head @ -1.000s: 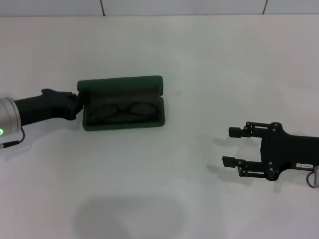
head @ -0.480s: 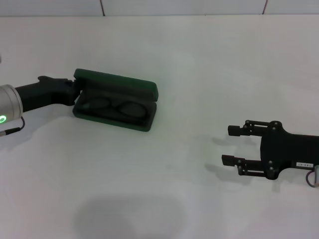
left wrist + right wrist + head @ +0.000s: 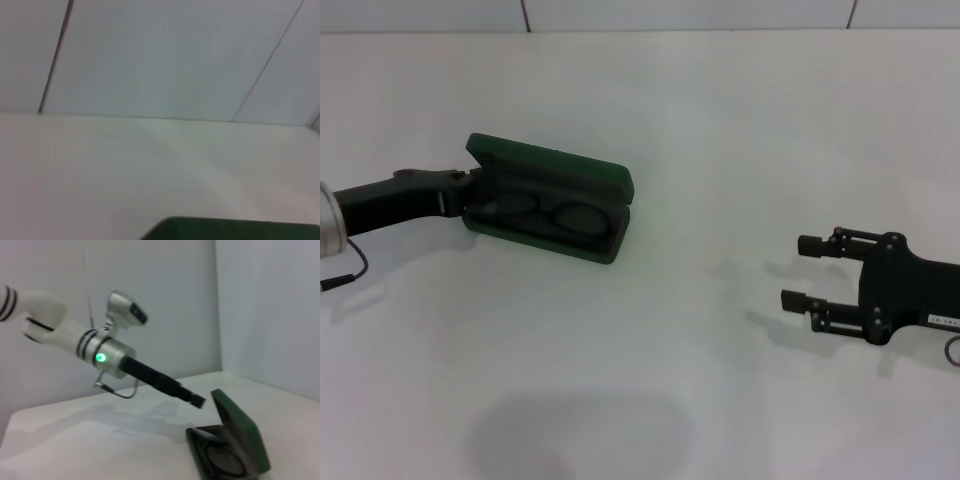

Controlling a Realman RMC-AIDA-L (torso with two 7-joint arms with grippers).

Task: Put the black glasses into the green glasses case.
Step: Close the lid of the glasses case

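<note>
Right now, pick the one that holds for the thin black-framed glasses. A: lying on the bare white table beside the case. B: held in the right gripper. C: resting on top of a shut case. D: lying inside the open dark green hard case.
D: the black-framed glasses lie inside the dark green hard case, whose lid stands open; the right gripper is empty.

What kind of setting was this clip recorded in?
Probably a lab or test bench: a bare white table against plain pale wall panels, holding only the green glasses case with the black glasses inside, between two robot arms.
</note>
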